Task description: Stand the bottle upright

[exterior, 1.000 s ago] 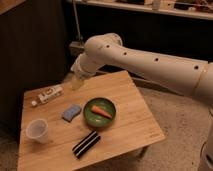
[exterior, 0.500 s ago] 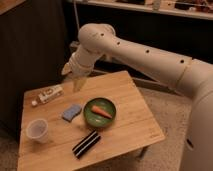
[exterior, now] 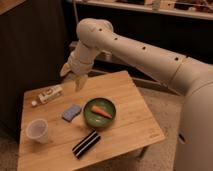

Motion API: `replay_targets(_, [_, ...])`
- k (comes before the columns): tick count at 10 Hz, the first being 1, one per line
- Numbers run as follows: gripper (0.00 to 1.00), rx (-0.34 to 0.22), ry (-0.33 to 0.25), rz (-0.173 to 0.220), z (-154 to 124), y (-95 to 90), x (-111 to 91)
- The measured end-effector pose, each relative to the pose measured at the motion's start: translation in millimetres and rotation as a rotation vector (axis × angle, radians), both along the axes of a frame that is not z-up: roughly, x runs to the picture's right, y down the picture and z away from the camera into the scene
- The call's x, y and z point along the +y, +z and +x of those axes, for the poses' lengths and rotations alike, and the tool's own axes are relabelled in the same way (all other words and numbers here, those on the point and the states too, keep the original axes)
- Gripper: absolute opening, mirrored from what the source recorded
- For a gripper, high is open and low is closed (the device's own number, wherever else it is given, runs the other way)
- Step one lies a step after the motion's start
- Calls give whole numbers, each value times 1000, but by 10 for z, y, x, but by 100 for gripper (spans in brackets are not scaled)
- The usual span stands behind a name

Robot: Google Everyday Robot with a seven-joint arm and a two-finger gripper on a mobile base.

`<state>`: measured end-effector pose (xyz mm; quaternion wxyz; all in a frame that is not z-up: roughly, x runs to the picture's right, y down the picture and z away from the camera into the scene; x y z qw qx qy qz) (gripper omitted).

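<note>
The bottle [exterior: 50, 94] lies on its side near the far left corner of the desk [exterior: 129, 114], its long axis running roughly along the far edge, with the white cap pointing out toward the left edge and the printed label facing up. Nothing touches it. Just above and to the right of it hangs the pincer [exterior: 72, 78], over the far edge of the desk and clear of the bottle, its two pale fingers spread wide and pointing downward with nothing between them. The pincer sits at the end of a thick white arm [exterior: 142, 50] that bends at a rounded joint high above the desk and stretches off to the right side of the view. Nearer the middle of the desk, a little toward the front from the bottle, lies a small blue sponge [exterior: 71, 112], flat on the wood. Just beside it to the right sits a round green bowl [exterior: 93, 120] with an orange carrot-like piece [exterior: 102, 112] resting inside. In front of the bowl a black block with pale stripes [exterior: 86, 144] lies at an angle. At the left front, well apart from the bottle, a translucent plastic cup [exterior: 37, 131] stands upright, mouth up, near the left edge of the desk
</note>
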<state>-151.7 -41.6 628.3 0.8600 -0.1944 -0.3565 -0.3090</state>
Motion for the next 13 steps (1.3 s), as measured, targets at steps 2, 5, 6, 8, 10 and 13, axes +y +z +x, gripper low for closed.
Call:
replay_targets(2, [65, -16, -1, 50, -9, -60, 5])
replay_targets(5, [65, -52, -109, 213, -247, -254, 213])
replay_targets(6, [65, -34, -162, 277, -415, -295, 275])
replay_targets(8, [65, 2, -197, 299, -574, -255, 323])
replay_targets(10, [65, 34, -188, 283, -530, -49, 247])
replay_targets(13, [65, 53, -125, 264, -346, 501, -20])
